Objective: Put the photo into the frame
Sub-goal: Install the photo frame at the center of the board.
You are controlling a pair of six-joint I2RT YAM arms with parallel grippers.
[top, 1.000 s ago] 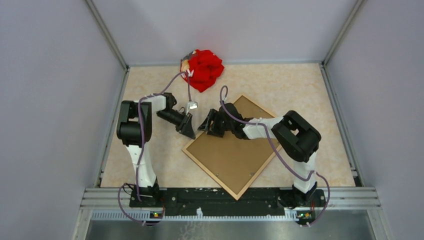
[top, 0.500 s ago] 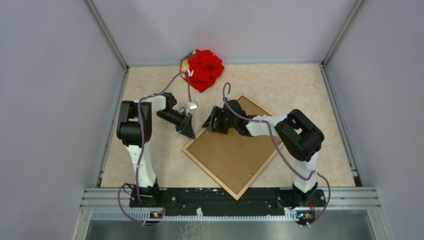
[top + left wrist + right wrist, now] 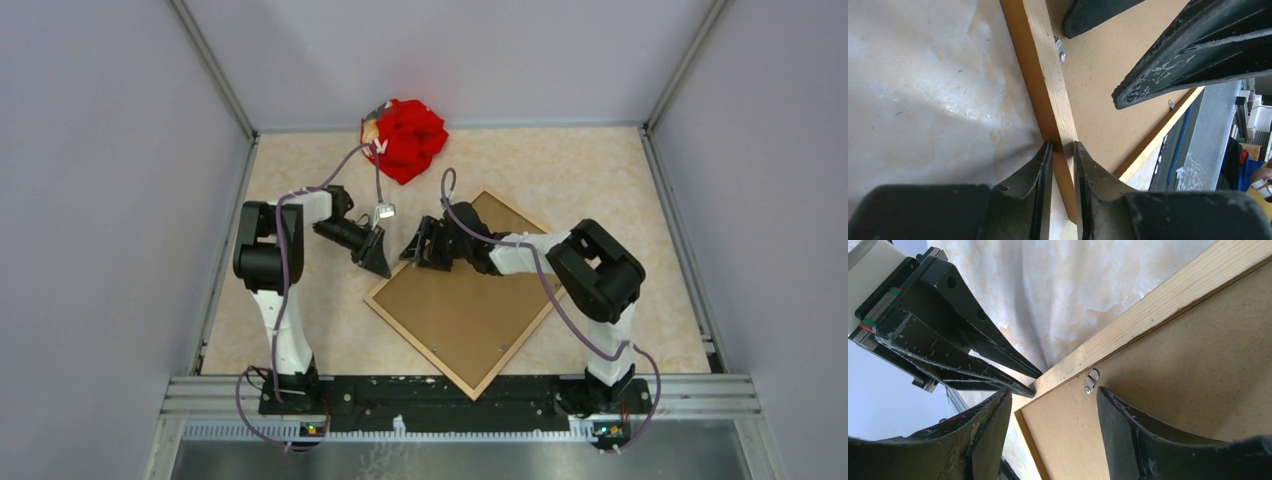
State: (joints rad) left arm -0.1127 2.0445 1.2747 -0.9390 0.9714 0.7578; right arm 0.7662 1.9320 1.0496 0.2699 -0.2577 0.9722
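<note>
The brown wooden frame lies face down on the table, turned like a diamond, with the plain brown backing board set in it. The photo is hidden. My left gripper is at the frame's left corner. In the left wrist view it is shut on the frame's wooden rail. My right gripper is open just above the same corner. In the right wrist view its fingers straddle the backing board beside a small metal turn tab.
A crumpled red cloth lies at the back of the table. A small white connector hangs on the left arm's cable. Grey walls enclose the table on three sides. The two grippers' tips are very close together.
My right gripper has shifted slightly back and forth near the frame's left corner and stays open. The left gripper and the frame have not visibly moved.
</note>
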